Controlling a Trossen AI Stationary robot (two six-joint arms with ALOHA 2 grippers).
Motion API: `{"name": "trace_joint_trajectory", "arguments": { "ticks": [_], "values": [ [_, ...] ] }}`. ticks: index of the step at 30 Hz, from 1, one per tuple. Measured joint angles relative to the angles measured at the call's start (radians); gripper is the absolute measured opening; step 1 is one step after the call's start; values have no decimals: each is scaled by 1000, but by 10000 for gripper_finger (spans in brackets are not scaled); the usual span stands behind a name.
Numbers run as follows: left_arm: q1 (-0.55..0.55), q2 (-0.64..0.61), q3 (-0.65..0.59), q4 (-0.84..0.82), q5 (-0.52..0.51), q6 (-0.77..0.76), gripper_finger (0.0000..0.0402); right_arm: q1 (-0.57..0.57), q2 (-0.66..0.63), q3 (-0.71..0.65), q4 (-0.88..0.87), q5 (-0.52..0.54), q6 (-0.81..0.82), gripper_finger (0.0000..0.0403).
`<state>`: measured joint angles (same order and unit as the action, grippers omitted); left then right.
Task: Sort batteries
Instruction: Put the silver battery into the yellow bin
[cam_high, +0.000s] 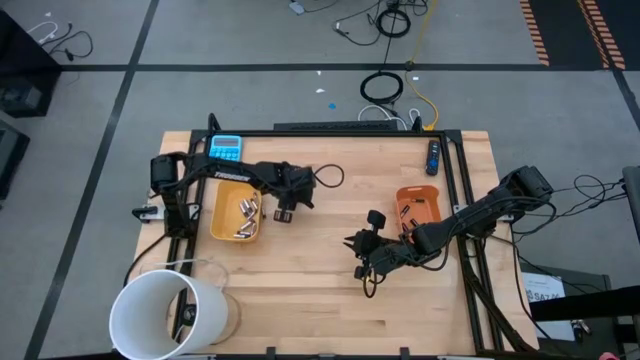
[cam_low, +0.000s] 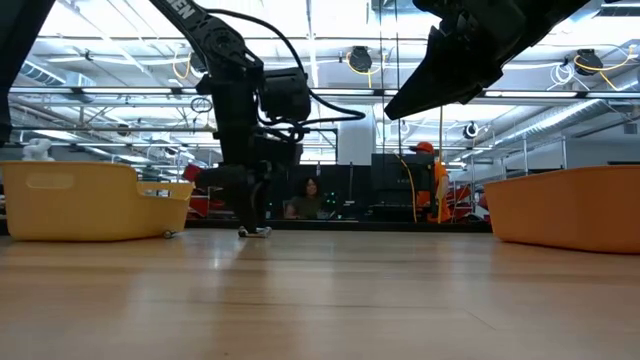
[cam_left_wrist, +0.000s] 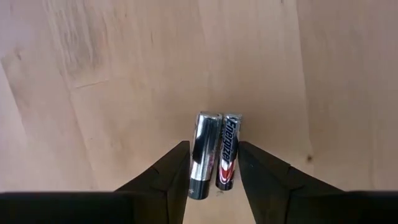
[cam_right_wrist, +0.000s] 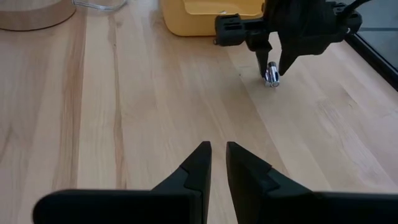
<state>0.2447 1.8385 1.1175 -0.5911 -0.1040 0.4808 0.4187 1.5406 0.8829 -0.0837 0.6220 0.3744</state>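
Two batteries lie side by side between the fingers of my left gripper (cam_left_wrist: 213, 163): a silvery one (cam_left_wrist: 205, 149) and a dark one with red print (cam_left_wrist: 228, 149). In the high view this gripper (cam_high: 284, 212) stands just right of the yellow tray (cam_high: 218, 228), which holds several batteries (cam_high: 246, 212). The low view shows the pair (cam_low: 255, 231) at table level. My right gripper (cam_right_wrist: 217, 152) hovers at mid-table (cam_high: 356, 243), shut with only a narrow slit and nothing in it, left of the orange tray (cam_high: 418, 200). My left gripper, still part open, has the pair between its two fingers, one finger on the silvery battery's outer long side (cam_left_wrist: 194, 165), the other on the dark one's (cam_left_wrist: 237, 163). The fingers come steeply from above, astride the pair near one end. The batteries seem to rest on the table top.
A blue calculator (cam_high: 226, 147) lies at the far left, a white bucket (cam_high: 165, 315) at the near left corner. A black cable loop (cam_high: 330, 177) and a dark device (cam_high: 433, 157) lie toward the far edge. Bare wood stretches between the trays and along the near edge.
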Motion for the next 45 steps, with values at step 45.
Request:
{"name": "trace_joint_trajectory", "arguments": {
  "ticks": [45],
  "values": [
    [14,-2,78,-108,69,23,146,-1,89,0,3,-49,29,40]
  ]
}}
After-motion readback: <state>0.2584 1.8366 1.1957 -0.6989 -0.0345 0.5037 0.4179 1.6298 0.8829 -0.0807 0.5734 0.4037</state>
